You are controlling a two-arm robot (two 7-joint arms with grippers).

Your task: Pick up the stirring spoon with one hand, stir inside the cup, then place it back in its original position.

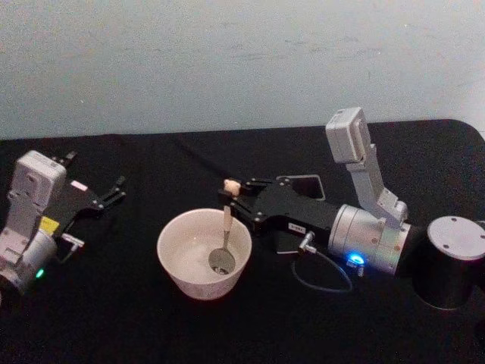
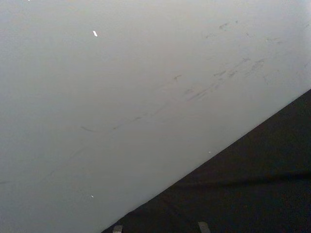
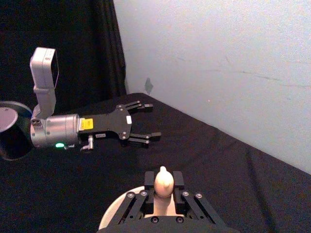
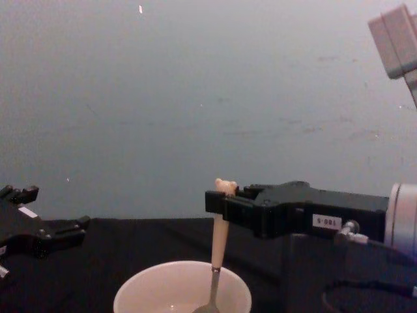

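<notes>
I see the black cloth-covered worktop (image 1: 114, 326) running across the scene below a pale wall (image 1: 227, 61).

The right gripper (image 1: 231, 199) reaches in from the robot's right and sits above the far right rim of the cup. Its black jaws are closed on the top of the stirring spoon's handle, just under the bear head. In the right wrist view the bear head stands up between the two pads.

The left gripper (image 1: 97, 171) rests at the robot's left, well apart from the cup. Its jaws are spread wide and hold nothing.

The wide round cream-white cup (image 1: 173, 231) stands on the worktop between the two grippers, nearer the right one. A dark grey square-sided holder (image 1: 314, 186) stands on the worktop behind the right gripper.

The thin stirring spoon (image 1: 226, 226), with a pale beige handle, small bear head and dark metal lower stem, is inside the cup.
- Long axis: close to vertical. In the chest view it leans slightly, with the top toward the robot's right.
- Bear head: points up, above the cup rim.
- Bowl: points down, low inside the cup and right of its centre.
- I cannot tell whether the bowl touches the cup floor.
</notes>
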